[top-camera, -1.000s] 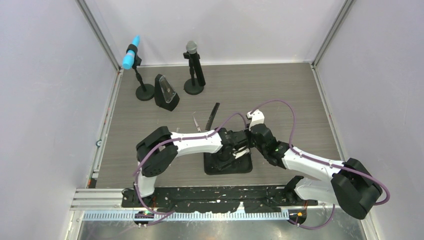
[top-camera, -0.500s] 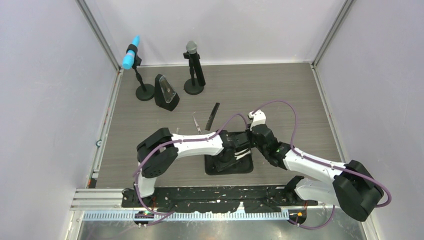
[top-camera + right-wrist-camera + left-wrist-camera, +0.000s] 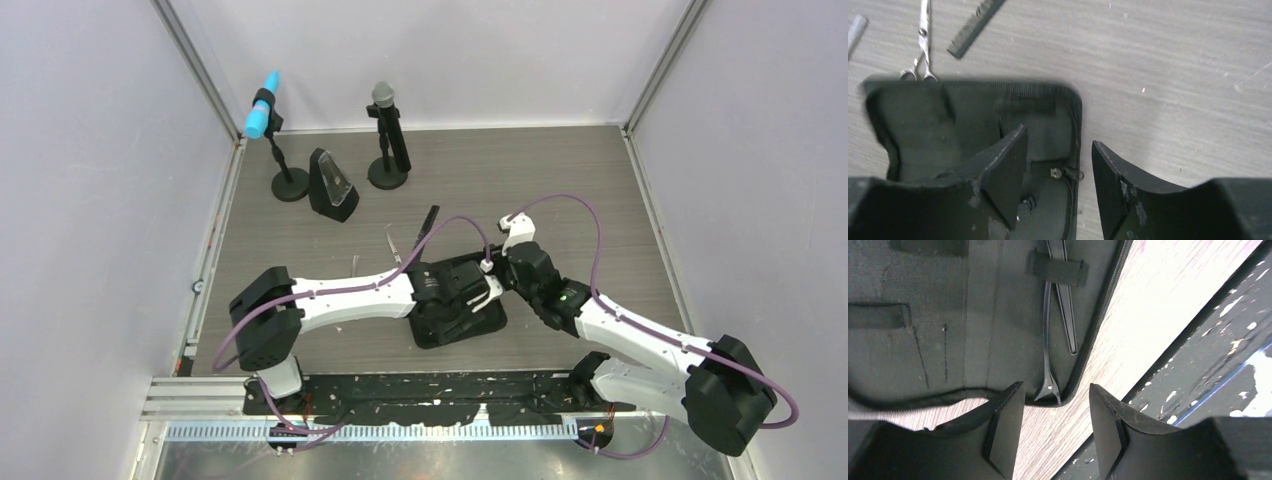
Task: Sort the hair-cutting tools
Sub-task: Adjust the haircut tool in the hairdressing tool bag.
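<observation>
A black fabric pouch lies open near the table's front, and both arms reach over it. Inside it, a thin black hair clip is tucked under an elastic strap by the zipper edge. My left gripper hangs open over the pouch's corner, gripping nothing. My right gripper is open above the pouch's right edge and zipper pull, also empty. Beyond the pouch, on the table, lie silver scissors and a black comb.
Two microphones on round black bases stand at the back left, with a dark wedge-shaped holder between them. White walls close in the wooden table. A speckled black strip runs along the near edge.
Both grippers have opened from nearly shut. The left arm has risen slightly over the pouch. The pouch has shifted and turned slightly.
</observation>
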Tool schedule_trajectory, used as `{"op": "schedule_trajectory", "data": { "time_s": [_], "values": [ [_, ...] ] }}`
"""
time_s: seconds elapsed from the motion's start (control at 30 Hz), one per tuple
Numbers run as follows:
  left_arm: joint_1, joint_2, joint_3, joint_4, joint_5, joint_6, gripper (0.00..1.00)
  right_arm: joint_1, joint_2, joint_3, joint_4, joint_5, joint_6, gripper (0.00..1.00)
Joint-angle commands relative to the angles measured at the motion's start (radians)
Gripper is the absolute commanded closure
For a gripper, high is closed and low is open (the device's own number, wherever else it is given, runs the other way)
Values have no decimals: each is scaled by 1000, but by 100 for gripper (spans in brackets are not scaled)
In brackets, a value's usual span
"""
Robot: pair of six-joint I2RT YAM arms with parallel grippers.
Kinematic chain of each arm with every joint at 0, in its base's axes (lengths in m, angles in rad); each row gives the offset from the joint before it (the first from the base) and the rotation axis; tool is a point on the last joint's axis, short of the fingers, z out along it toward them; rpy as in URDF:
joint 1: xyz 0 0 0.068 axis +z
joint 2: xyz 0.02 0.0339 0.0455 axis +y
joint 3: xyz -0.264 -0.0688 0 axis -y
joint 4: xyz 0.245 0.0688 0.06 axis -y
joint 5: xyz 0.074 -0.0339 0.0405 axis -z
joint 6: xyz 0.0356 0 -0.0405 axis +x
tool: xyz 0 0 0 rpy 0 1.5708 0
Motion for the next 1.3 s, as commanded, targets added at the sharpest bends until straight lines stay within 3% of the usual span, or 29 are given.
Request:
{"op": "schedule_trajectory", "data": {
  "time_s": [0.0, 0.23, 0.47, 0.93, 1.27],
  "values": [
    [-6, -64, -20, 95, 10, -44, 47, 2, -16, 32, -120, -30, 31, 40],
    [4, -74, -53, 98, -23, -94, 47, -6, -4, 15, -186, -73, 62, 36],
    [51, -130, -111, 123, -27, -133, 48, -46, 59, 11, -175, -145, 88, 43],
    [107, -175, -151, 135, 10, -165, 49, -131, 218, -15, -152, -265, 168, 72],
    [108, -118, -113, 100, 22, -187, 50, -137, 232, -32, -188, -281, 175, 85]
  ]
}}
